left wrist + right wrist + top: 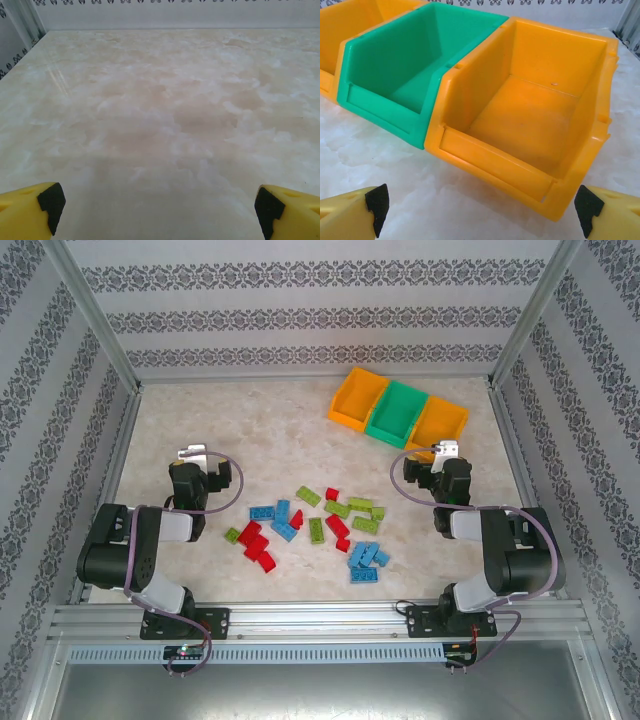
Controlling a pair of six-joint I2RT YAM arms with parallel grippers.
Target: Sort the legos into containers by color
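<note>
A: We find left gripper (160, 212) and right gripper (480, 212) released, empty. Legos (316, 530) lie centre of table (220, 410); bins (397, 412) far right.
B: We flag crowding: some touch, so one grab may lift two colours.

Bright, even diffuse light, soft shadows, frames mostly sharp.
Left wrist view: thin glare streaks on table (57, 80) toward its far-left corner; right wrist view: containers (490, 160) cast soft shadow on it.

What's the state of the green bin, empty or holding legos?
Empty: the green bin has bare walls and floor; the legos lie scattered on the table.
</note>
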